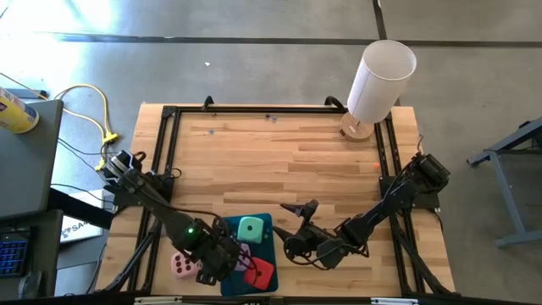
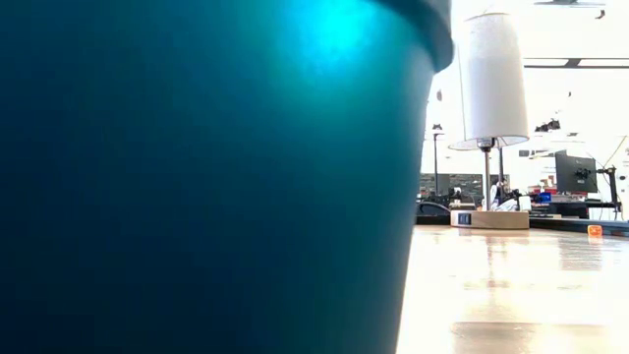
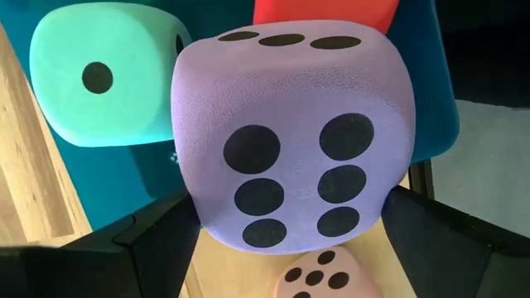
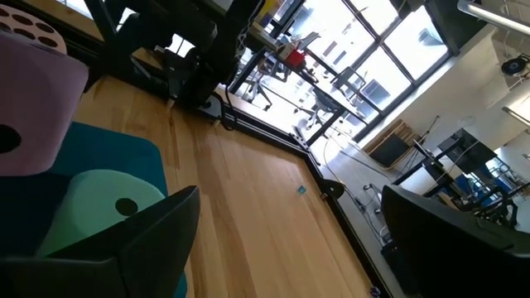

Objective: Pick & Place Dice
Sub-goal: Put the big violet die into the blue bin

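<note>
Left gripper (image 3: 281,248) has the lilac purple die (image 3: 294,136) pinched between its two dark fingers (image 3: 137,248), jaws wide because the die is wide; six-pip face toward the wrist camera, three-pip face above it. In the high view the left gripper (image 1: 227,257) sits over the near edge of the teal tray (image 1: 269,227), purple die (image 1: 245,254) at its tips. Mint green die (image 3: 103,79) lies on the tray just beyond and to one side of the held die, one-pip face showing; red die (image 3: 323,12) right behind the held die; pale pink die (image 3: 319,277) below the fingers, off the tray on the wood, five pips partly visible. Right gripper (image 1: 292,229) waits on the other side of the tray, fingers spread and empty, mint green die (image 4: 95,207) just ahead of its tips. Step in hand looks like placing the purple die on the tray. To do it well: lower it into the bare teal patch beside the green and red dice, avoid nudging either, release only once it is seated, since soft foam may spring back. White lamp (image 1: 377,85) stands well away. Only readable writing: a partial "SA" on a label (image 1: 74,227) beside the table; the rest is cut off.
</note>
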Robot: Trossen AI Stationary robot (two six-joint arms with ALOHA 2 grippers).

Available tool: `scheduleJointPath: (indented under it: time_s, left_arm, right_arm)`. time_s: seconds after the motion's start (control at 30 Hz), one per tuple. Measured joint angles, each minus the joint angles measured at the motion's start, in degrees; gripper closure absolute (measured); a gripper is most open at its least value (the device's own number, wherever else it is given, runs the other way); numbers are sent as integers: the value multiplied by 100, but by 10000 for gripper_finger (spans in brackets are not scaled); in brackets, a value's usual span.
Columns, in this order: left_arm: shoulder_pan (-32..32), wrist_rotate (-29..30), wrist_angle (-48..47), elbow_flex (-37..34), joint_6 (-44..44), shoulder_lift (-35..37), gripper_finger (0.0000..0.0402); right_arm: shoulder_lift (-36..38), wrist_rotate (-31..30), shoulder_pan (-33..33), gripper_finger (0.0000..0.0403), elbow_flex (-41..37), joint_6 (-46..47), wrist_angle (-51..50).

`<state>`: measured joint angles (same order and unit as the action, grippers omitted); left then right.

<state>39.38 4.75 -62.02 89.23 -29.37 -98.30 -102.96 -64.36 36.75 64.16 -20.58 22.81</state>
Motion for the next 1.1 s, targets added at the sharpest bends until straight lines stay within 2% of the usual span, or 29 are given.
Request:
scheduleJointPath:
  time_s: [0.5, 0.67, 1.1]
  left_arm:
    - [-34, -46, 31, -4, -65, -139, 67]
    - [-46, -423, 11, -11, -75, -305, 67]
    - [-293, -465, -9, -11, -194, -328, 67]
  right_arm:
    - [0, -1, 0, 37, 0, 0, -2]
    - [0, -1, 0, 37, 0, 0, -11]
    - [0, 0, 0, 37, 0, 0, -20]
